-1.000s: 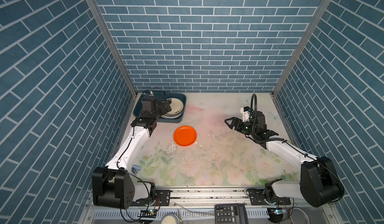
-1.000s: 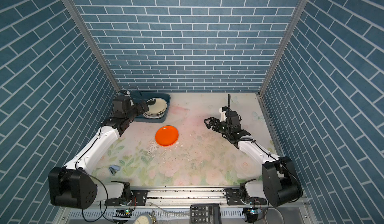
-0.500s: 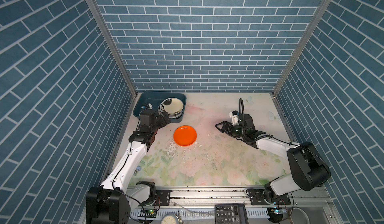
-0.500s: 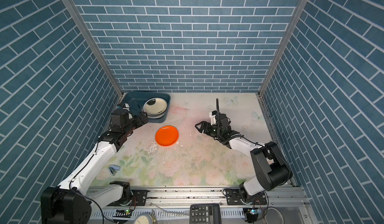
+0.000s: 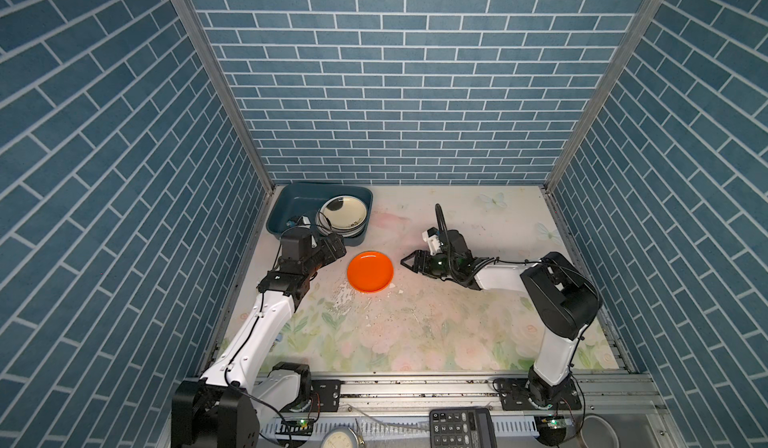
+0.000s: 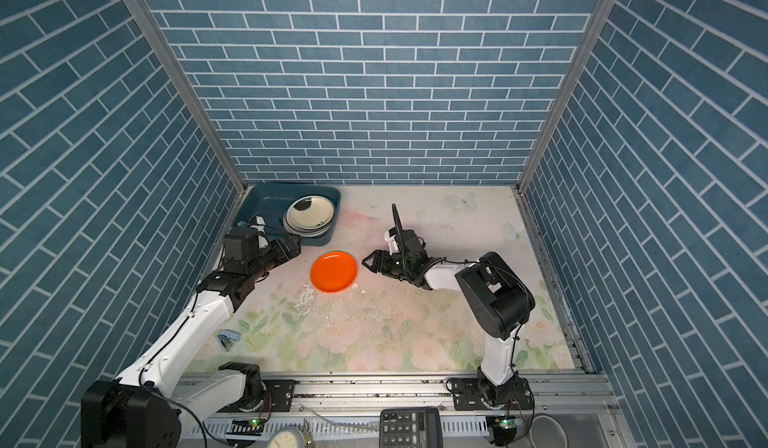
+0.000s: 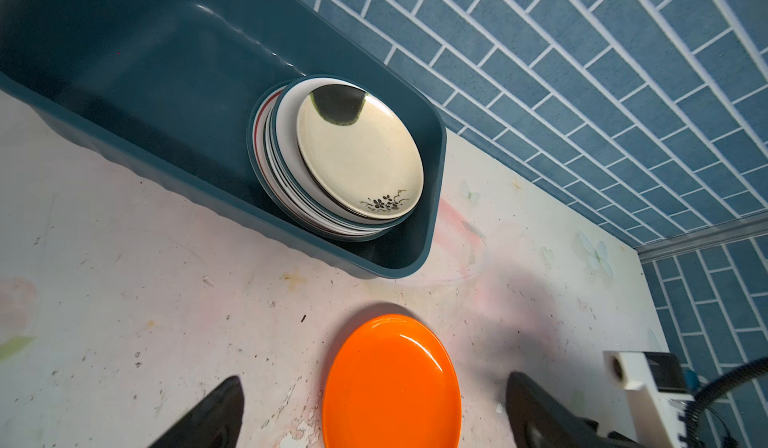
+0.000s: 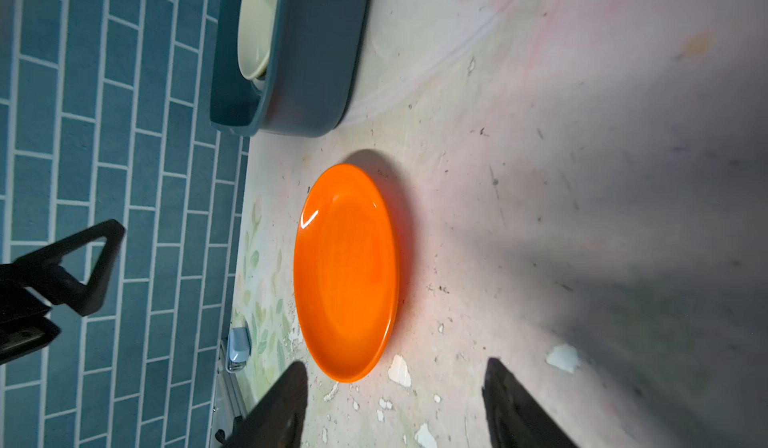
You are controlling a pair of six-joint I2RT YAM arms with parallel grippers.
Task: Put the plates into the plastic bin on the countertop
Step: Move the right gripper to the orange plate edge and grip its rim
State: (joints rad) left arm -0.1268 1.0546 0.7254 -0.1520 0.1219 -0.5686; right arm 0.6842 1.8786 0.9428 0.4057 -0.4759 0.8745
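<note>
We see plates (image 7: 357, 154) stacked in the plastic bin (image 7: 124, 50), orange plate (image 5: 370, 271) left on the bench (image 5: 415, 321); left end effector (image 5: 337, 248), right end effector (image 5: 407, 261) spread, empty.

Both grippers closed in on the orange plate (image 5: 370, 271).
Your left gripper (image 5: 337, 251) has pulled back to just beside the plate; your right gripper (image 5: 410, 262) slid in near its opposite edge.

orange plate (image 5: 370, 271) sits mid countertop (image 5: 436, 325), boxed in by the left gripper (image 5: 337, 249) and right gripper (image 5: 409, 261), small gap each side. plastic bin (image 5: 291, 204) in the back left corner: stack of plates (image 5: 343, 217) fills its right half, left half free. front of the countertop is wide open.
</note>
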